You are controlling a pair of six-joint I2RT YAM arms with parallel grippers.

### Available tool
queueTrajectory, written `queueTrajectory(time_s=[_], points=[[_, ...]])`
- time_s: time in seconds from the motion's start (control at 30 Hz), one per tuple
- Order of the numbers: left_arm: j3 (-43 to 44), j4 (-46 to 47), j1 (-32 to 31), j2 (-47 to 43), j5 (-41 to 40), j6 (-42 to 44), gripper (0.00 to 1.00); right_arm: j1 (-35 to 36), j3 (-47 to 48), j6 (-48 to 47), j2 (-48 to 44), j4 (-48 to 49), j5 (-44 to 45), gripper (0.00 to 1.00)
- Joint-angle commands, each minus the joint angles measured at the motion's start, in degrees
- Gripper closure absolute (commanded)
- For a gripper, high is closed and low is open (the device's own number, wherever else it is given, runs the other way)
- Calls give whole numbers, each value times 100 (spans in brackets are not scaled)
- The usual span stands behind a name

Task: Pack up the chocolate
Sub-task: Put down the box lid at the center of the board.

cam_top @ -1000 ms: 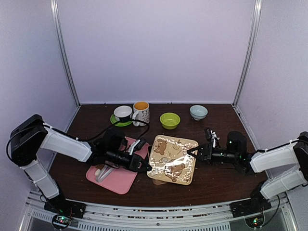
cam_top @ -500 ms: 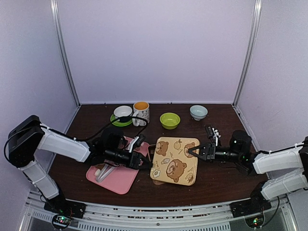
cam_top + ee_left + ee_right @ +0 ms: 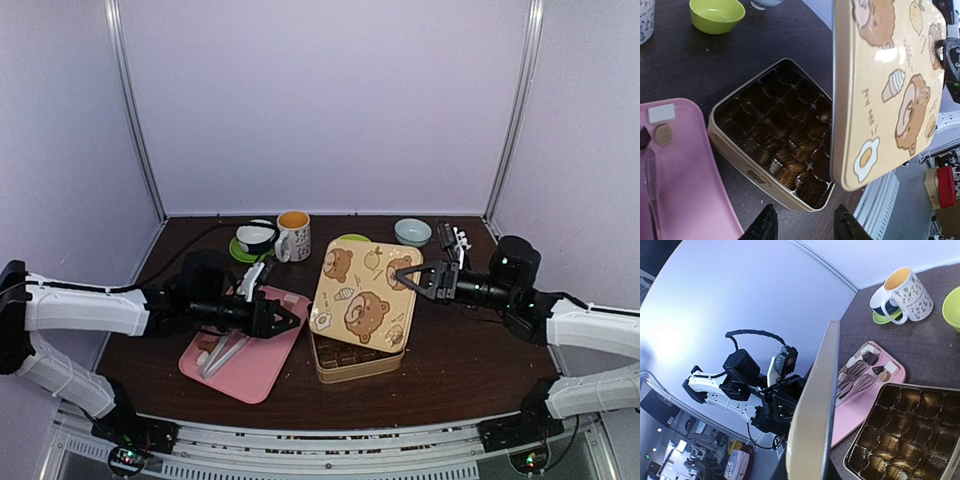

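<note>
My right gripper [image 3: 412,283] is shut on the right edge of the gold bear lid [image 3: 362,292] and holds it lifted and tilted above the open tin base [image 3: 346,372]. The lid also shows edge-on in the right wrist view [image 3: 815,415]. The tin base [image 3: 738,150] holds rows of dark brown moulded compartments. Chocolate pieces lie on the pink tray [image 3: 246,375]: a white square [image 3: 661,113], a tan round one [image 3: 663,135], and more beside the tongs [image 3: 871,357]. My left gripper [image 3: 289,318] is open and empty, over the tray's right edge, left of the tin [image 3: 805,227].
Tongs [image 3: 222,352] lie on the tray. At the back stand a white cup on a green saucer [image 3: 256,237], a patterned mug [image 3: 293,235], a green bowl [image 3: 717,14] partly behind the lid, and a pale blue bowl [image 3: 411,232].
My right gripper has lifted the lid off the tin and tilted it up, uncovering the base. My left gripper has risen and shifted slightly leftward.
</note>
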Motion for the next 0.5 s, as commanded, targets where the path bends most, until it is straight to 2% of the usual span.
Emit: queueTrajectory(time_s=[0.0,0.17,0.33,0.47], points=[[363,-1055,-18,-529,-1029,644,59,-69,675,-833,-381,-1517,668,95],[459,-1559,-14,-829,-1576,889,58,-113,1520,-2150,-624,-3481,1732,95],[982,-2427,131,-703,-1857,1298,58,-128,2124,-2963,-757,-4673,2790,95],[1172,-2712,175,-695,-2057,1464,58,-128,2530,-3461,-743,-5454,3703,95]])
